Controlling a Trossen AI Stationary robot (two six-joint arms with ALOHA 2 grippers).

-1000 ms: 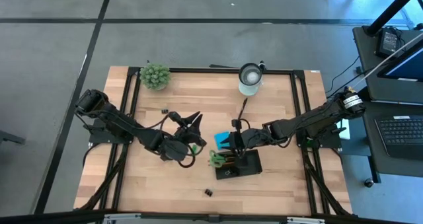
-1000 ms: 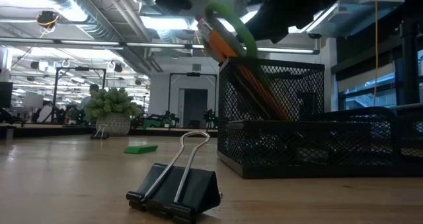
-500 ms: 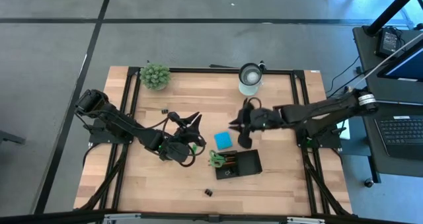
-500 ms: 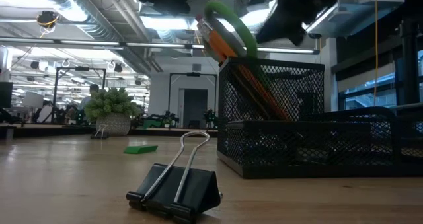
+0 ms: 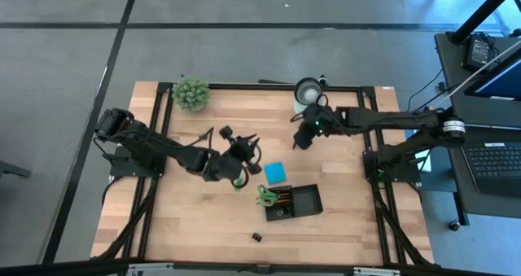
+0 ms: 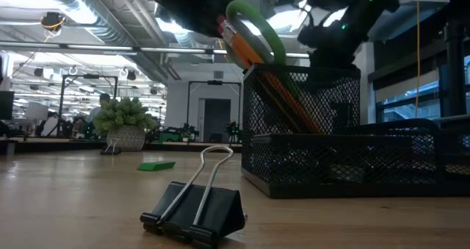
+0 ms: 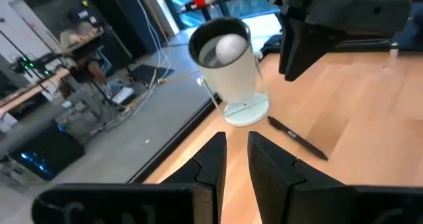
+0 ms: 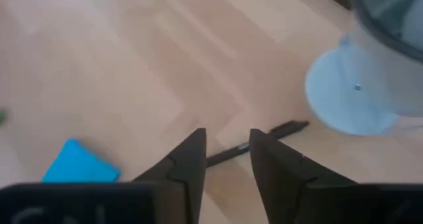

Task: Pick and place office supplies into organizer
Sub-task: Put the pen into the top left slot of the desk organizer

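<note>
The black mesh organizer (image 5: 295, 203) stands near the table's front, with green-handled scissors (image 5: 264, 196) and orange pencils (image 6: 253, 54) leaning in its tall compartment. A blue note pad (image 5: 276, 173) lies flat beside it, and a small green block (image 5: 238, 181) lies to the pad's left. A black pen (image 8: 264, 139) lies by the white cup's base. My right gripper (image 5: 303, 136) hangs open above that pen, touching nothing. My left gripper (image 5: 244, 150) hovers left of the pad with a narrow empty gap between its fingers (image 7: 215, 154).
The white cup (image 5: 308, 93) stands at the far edge, close behind my right gripper. A fuzzy green plant ball (image 5: 190, 93) sits at the far left. One black binder clip (image 5: 256, 237) lies near the front edge, and a tiny clip (image 5: 203, 135) at mid left.
My right gripper has swung from over the organizer and the blue pad toward the far edge, tipping downward, and now hangs near the white cup. The pad now shows whole. My left gripper has shifted slightly toward the table's right and far side, rolling its wrist.
</note>
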